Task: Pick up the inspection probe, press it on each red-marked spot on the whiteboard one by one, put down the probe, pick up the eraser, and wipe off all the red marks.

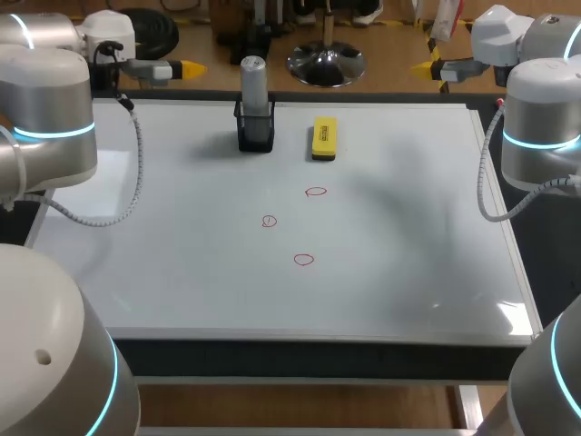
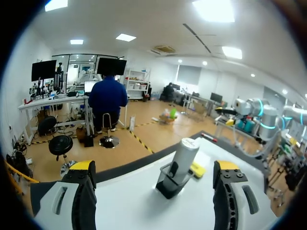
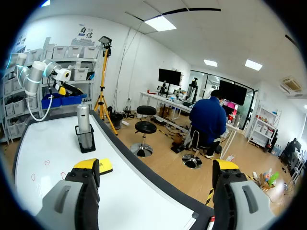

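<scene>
The inspection probe (image 1: 253, 77) stands upright in a black holder (image 1: 255, 127) at the far side of the whiteboard (image 1: 182, 272) in the head view. The yellow eraser (image 1: 324, 138) lies just beside the holder. Three red marks (image 1: 315, 192) sit near the middle of the board, none wiped. The left gripper (image 1: 177, 68) and the right gripper (image 1: 427, 66) both hang beyond the board's far edge, well apart from the probe.

In the left wrist view, the left gripper (image 2: 153, 166) has its fingers released and spread wide, with nothing grasped. The probe (image 2: 184, 154) in its holder (image 2: 169, 184) is ahead of them, and the eraser (image 2: 196, 168) is just past it.

In the right wrist view, the right gripper (image 3: 156, 165) is likewise released and empty. The probe (image 3: 83, 117) is farther ahead, off to one side, and the eraser (image 3: 103, 166) lies close by one finger.

The task looks to be at its first step, with the probe not yet picked up. The next move likely calls for one arm to line its fingers around the probe's upper body and lift it straight out of the holder.
</scene>
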Tool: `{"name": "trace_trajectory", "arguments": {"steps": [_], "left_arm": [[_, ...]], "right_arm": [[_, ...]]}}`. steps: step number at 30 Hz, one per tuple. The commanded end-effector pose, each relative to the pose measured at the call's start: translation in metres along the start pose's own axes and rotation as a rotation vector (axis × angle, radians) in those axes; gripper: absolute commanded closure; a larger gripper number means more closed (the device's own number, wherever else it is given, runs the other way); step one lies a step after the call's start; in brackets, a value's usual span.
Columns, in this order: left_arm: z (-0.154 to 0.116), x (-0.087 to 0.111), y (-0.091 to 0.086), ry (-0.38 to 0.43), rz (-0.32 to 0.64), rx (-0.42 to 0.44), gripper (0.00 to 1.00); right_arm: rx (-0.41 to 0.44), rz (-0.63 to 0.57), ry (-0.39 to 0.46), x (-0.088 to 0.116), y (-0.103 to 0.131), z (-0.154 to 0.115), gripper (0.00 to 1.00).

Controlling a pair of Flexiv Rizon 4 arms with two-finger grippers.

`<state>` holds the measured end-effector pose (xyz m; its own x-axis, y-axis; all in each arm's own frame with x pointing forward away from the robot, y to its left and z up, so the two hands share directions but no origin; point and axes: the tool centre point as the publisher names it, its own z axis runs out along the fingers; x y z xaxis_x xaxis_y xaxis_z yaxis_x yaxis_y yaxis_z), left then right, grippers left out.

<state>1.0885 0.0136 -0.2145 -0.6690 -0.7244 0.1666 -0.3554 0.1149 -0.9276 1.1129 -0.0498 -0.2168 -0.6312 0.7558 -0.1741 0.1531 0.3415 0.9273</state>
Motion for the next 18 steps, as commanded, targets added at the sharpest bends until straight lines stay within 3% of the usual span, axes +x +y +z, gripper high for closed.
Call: {"name": "trace_trajectory", "arguments": {"steps": [1, 18], "left_arm": [[0.003, -0.002, -0.001, 0.066, 0.034, -0.011, 0.00], [0.034, 0.024, -0.005, 0.398, 0.205, -0.049, 0.00]], "right_arm": [[-0.001, 0.000, 0.001, 0.000, 0.000, 0.000, 0.00], [-0.001, 0.000, 0.001, 0.000, 0.000, 0.000, 0.00]]}}
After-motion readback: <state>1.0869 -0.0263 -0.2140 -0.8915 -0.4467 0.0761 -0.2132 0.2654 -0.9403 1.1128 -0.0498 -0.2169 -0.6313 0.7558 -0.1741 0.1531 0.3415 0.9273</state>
